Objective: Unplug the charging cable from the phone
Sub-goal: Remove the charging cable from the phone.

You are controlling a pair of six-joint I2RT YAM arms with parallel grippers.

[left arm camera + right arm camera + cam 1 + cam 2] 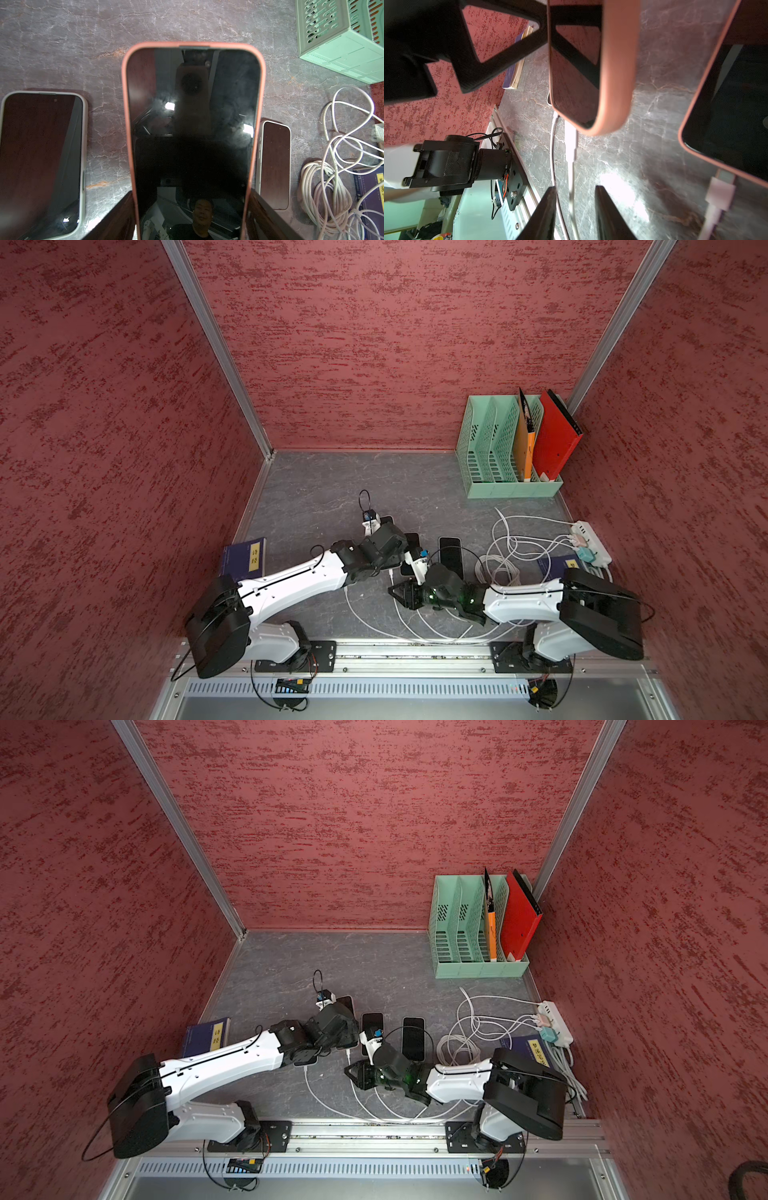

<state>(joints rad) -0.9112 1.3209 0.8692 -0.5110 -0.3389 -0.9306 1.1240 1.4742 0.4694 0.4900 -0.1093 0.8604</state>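
Phone (pixel 193 124) pinched at both side edges by left hand (pixel 191 194), right hand (pixel 575 188) spread astride cable (pixel 571 145), gaps either side.

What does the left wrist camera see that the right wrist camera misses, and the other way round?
Only the left wrist view shows the pale green plastic file rack, the coil of white cables and a white-cased phone lying flat. Only the right wrist view shows the white charging plug at the held phone's end, its cable running between the fingers of the open right tool. Both show the pink-cased phone gripped by the left tool and the grey marbled tabletop.
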